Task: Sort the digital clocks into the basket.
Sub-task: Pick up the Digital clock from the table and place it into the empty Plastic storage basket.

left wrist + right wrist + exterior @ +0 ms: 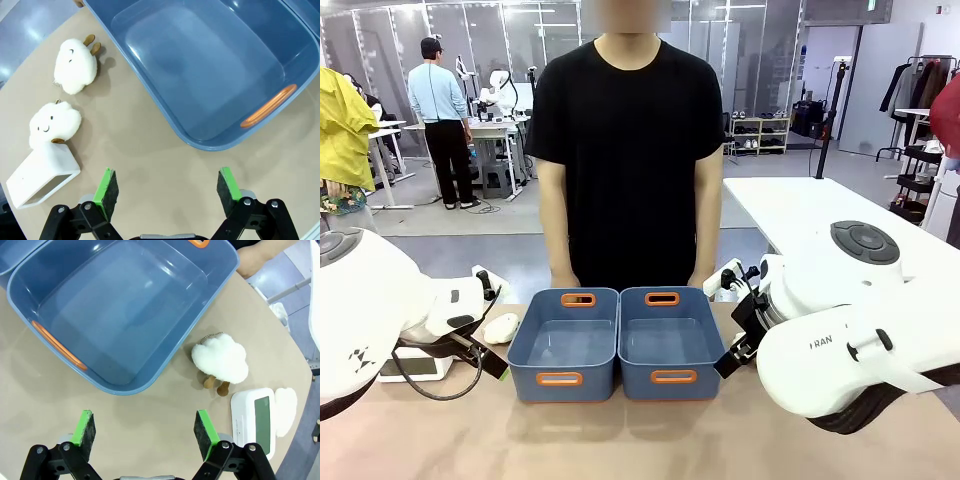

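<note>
Blue baskets (pixel 528 372) two, clocks (pixel 252 422) two, toys (pixel 75 65) four

Ahead of your left gripper (pixel 167 192), bare tabletop (pixel 160 155) runs up to the wall of the left basket (pixel 210 146); off to one side, the left clock (pixel 42 177) has a cloud toy (pixel 54 124) pressed against its far end. Your right gripper (pixel 145 435) faces a like strip before the right basket (pixel 117 389). The right clock (pixel 252 420) lies just beside one finger, with a second cloud toy (pixel 220 359) near it and a third cloud toy (pixel 286 410) against its outer edge.
</note>
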`<action>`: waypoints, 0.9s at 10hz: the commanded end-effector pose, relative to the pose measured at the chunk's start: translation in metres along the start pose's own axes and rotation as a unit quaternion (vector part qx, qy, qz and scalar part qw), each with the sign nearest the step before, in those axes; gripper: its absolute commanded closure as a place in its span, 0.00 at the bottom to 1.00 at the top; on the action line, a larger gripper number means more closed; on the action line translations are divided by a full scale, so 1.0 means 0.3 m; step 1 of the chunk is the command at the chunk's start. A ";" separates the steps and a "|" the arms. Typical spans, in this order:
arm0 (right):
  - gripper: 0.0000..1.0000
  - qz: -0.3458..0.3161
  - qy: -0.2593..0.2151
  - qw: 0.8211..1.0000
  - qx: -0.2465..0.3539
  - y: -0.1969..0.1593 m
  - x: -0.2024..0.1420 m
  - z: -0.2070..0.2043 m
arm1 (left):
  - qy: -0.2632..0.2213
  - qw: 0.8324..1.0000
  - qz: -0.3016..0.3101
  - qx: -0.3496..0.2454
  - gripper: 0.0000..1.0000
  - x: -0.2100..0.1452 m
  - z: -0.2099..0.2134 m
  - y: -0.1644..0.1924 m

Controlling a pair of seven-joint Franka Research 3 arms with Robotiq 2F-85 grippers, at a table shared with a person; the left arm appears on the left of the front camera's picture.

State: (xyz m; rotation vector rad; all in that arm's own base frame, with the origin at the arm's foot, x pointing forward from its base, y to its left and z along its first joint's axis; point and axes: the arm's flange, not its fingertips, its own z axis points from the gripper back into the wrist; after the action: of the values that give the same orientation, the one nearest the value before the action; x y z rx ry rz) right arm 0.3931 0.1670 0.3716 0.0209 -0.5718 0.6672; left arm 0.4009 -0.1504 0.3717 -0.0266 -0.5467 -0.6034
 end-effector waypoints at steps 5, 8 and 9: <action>0.00 -0.008 -0.009 0.999 0.038 -0.025 0.020 0.039 | 0.015 0.999 -0.035 -0.017 0.00 0.009 0.052 0.028; 0.00 -0.020 -0.025 0.994 0.105 -0.153 0.047 0.112 | 0.026 0.990 -0.001 -0.141 0.00 0.036 0.151 0.178; 0.00 -0.037 -0.016 0.988 0.149 -0.179 0.028 0.119 | 0.020 0.983 -0.011 -0.183 0.00 0.005 0.174 0.208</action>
State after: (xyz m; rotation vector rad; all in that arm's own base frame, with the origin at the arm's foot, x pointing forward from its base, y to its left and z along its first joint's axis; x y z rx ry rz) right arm 0.4007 0.1479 0.4182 0.2528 -0.5468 0.6703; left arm 0.4047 -0.1156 0.4201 -0.2768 -0.4332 -0.7002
